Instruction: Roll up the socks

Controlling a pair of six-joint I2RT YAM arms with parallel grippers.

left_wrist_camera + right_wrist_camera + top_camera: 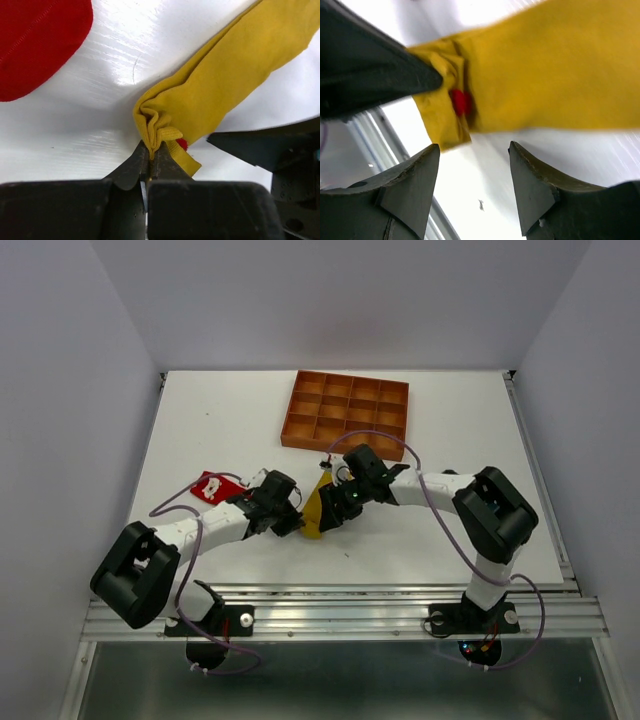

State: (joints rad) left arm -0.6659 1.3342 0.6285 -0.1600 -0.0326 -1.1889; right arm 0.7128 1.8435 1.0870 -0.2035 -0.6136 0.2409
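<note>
Left gripper (152, 150) is clamped tight on just a bunched fold at the end of the yellow sock (225, 85), mid-frame from overhead. Right gripper (474, 147) gapes wide beside it, holding nothing. With so thin a pinch, any tug could slip the fabric free, I reckon, spoiling the roll.

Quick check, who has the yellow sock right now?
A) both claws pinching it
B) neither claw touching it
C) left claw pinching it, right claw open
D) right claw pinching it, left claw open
C: the left claw is shut on the bunched end of the yellow sock, while the right claw stands open with nothing between its jaws.
</note>
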